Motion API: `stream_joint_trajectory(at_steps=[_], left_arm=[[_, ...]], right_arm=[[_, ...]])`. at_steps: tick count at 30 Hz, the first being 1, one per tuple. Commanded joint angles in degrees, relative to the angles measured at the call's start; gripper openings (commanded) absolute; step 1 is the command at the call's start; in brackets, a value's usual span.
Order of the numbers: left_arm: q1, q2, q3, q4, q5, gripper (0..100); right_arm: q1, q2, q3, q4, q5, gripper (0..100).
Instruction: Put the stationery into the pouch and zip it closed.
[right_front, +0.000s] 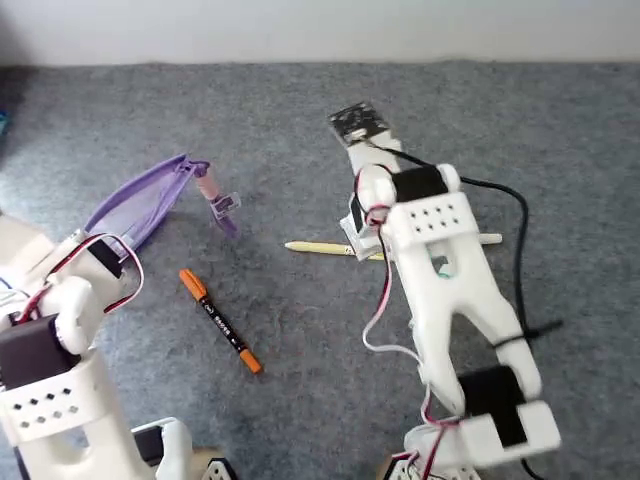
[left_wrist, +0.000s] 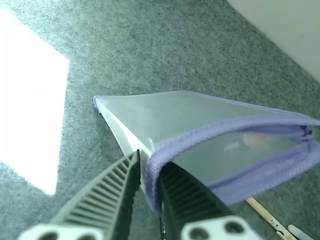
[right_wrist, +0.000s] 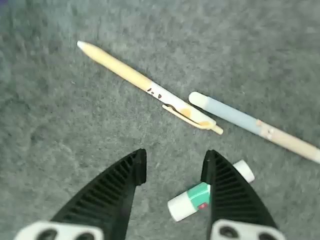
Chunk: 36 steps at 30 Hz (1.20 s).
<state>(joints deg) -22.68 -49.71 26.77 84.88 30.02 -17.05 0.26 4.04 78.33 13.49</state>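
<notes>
The purple pouch (right_front: 145, 200) lies at the left with its mouth open toward the centre. My left gripper (left_wrist: 146, 176) is shut on the pouch's purple rim (left_wrist: 200, 135), and it appears in the high view at the pouch's near end (right_front: 115, 243). A pink item (right_front: 208, 184) sits in the pouch mouth and shows faintly through the wall (left_wrist: 257, 140). My right gripper (right_wrist: 175, 160) hangs open over the carpet, just short of a yellow pen (right_wrist: 145, 85) and a blue-and-beige pen (right_wrist: 250, 122). A small white-and-green tube (right_wrist: 197, 197) lies beside one finger (right_wrist: 227, 192). An orange marker (right_front: 220, 320) lies between the arms.
Grey carpet (right_front: 300, 380) covers the whole table. The right arm (right_front: 430, 215) stands over the yellow pen (right_front: 320, 247). A pale wall runs along the far edge. A white block (right_front: 20, 245) sits at the left edge beside the left arm.
</notes>
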Motion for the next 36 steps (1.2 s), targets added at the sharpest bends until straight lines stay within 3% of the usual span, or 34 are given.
stream_joint_trajectory(at_steps=[1, 9, 23, 27, 29, 36], left_arm=[[-0.2, 0.8, -1.5, -0.8, 0.9, 1], [-0.2, 0.8, -0.5, -1.2, 0.9, 1], [-0.2, 0.6, 0.8, -2.2, 0.9, 1], [-0.1, 0.5, 0.8, -2.3, 0.9, 1], [-0.1, 0.5, 0.8, -2.3, 0.9, 1], [0.0, 0.7, 0.9, -2.3, 0.9, 1]], right_arm=[[-0.3, 6.5, -8.3, 0.3, 5.7, 19.1], [-6.1, 26.2, -22.6, 0.3, 16.2, 19.1], [-12.0, 50.2, -42.3, 1.0, 17.1, 17.6], [-10.5, 50.7, -43.0, 1.0, 16.8, 0.0], [-9.6, 49.5, -43.0, 1.1, 16.7, 3.4], [-8.3, 39.9, -43.0, 5.1, 16.5, 0.8]])
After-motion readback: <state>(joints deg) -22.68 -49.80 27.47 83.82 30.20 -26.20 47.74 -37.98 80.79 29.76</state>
